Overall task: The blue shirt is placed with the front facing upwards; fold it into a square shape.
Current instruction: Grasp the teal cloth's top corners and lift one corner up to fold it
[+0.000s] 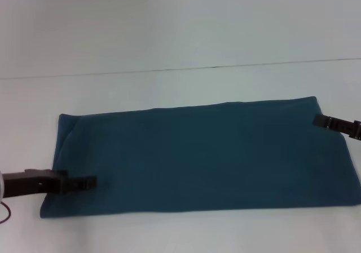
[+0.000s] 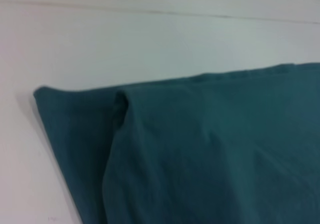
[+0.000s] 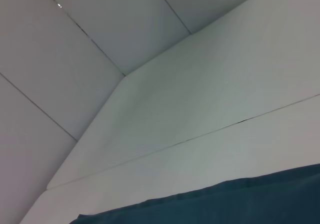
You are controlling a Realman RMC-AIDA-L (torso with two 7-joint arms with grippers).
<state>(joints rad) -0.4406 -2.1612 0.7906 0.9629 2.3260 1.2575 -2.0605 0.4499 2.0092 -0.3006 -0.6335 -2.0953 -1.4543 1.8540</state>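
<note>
The blue shirt (image 1: 203, 157) lies flat on the white table as a long, wide rectangle, with no lettering showing. My left gripper (image 1: 90, 181) reaches in low over the shirt's near left end, just inside its edge. My right gripper (image 1: 320, 120) sits at the shirt's far right corner, over its right edge. The left wrist view shows the shirt (image 2: 200, 159) close up, with an upper layer folded over a lower one near a corner. In the right wrist view only a strip of the shirt (image 3: 240, 204) shows along one edge.
The white table (image 1: 169, 84) extends on all sides of the shirt. A thin dark seam (image 1: 214, 67) runs across the table behind it. A red cable (image 1: 4, 213) hangs by my left arm. White wall panels (image 3: 75, 84) stand beyond the table.
</note>
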